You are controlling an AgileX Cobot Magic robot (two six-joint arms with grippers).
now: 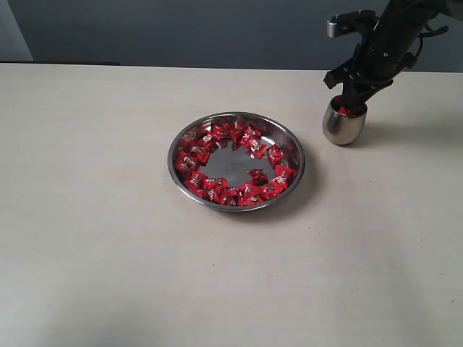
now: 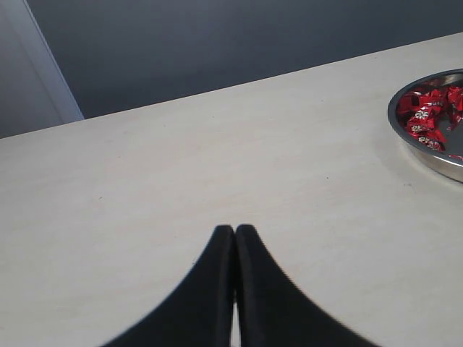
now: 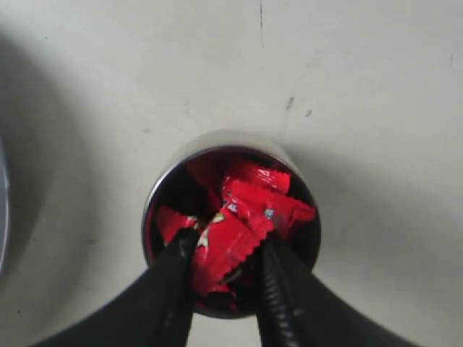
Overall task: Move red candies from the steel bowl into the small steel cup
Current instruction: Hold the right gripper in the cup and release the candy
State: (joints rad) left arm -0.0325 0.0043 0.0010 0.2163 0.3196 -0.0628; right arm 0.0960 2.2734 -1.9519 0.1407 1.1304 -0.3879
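Right wrist view: a red candy (image 3: 233,251) sits between the fingers of the right claw (image 3: 226,240) (clamped or loose, cannot tell), at the mouth of the cup (image 3: 224,137).

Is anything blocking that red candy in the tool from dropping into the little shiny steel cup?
Nothing visible does. The right tool holds the red wrapped candy right at the open mouth of the small egg-shaped steel cup; only other red candies already inside lie beneath it.
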